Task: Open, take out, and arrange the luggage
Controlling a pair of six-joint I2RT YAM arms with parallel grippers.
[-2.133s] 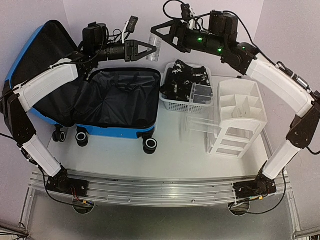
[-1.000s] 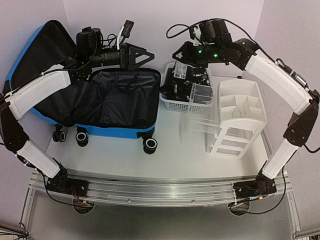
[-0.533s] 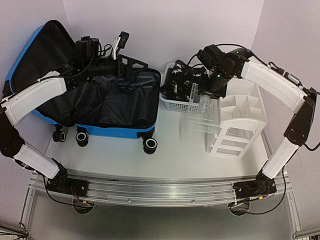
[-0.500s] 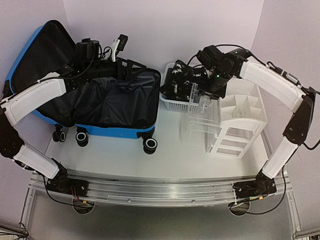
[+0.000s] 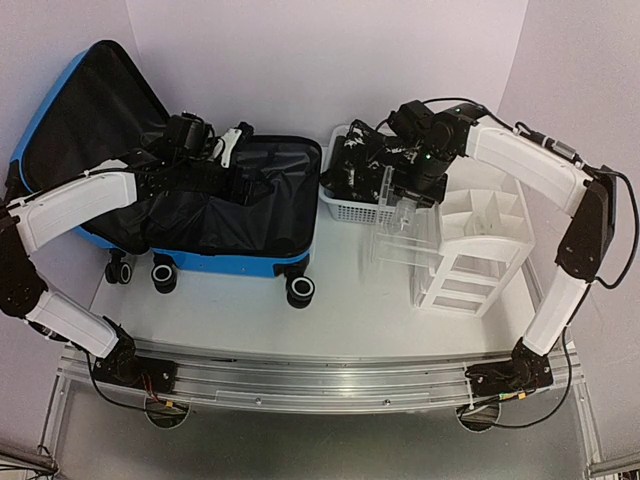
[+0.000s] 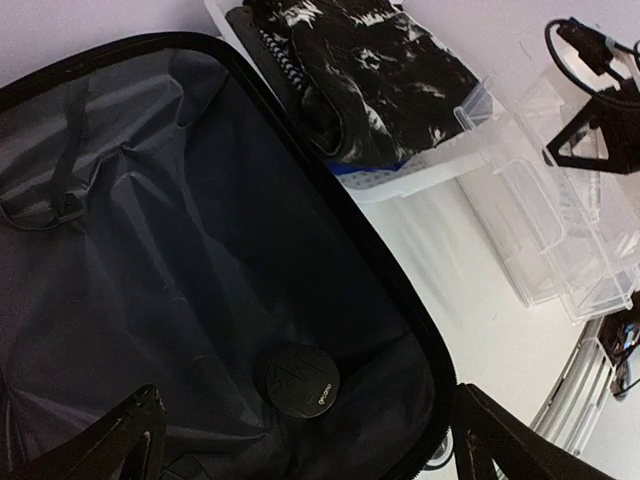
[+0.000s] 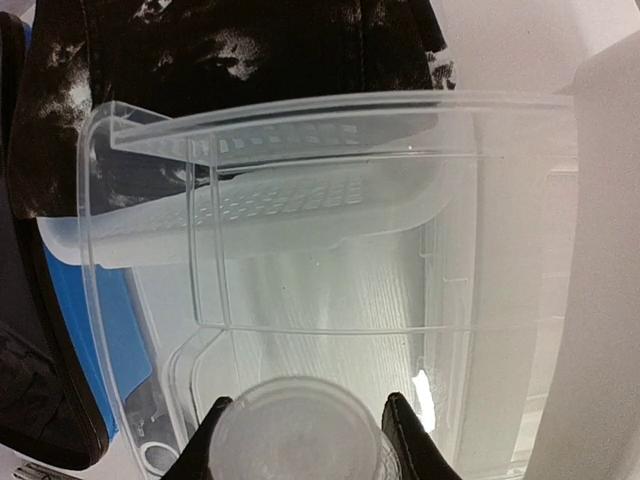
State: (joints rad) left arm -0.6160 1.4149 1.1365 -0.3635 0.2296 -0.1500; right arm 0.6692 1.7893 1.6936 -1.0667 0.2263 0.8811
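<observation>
The luggage is a bright blue suitcase lying open at the left, its lid propped against the left wall. Its black lining holds a small black round disc. My left gripper hangs inside the lower half, open wide, directly above the disc and holding nothing. My right gripper is over the clear plastic bin. It is shut on a clear round bottle, seen from the top with a finger pressed to each side.
A white perforated basket holding black-and-white clothing stands right of the suitcase. Clear bins lie in front of it. A white compartmented organizer stands at the right. The suitcase wheels face the front.
The left gripper has dropped from above the suitcase rim into its lower half. The right gripper carried the clear bottle from over the basket down to the clear bin.
</observation>
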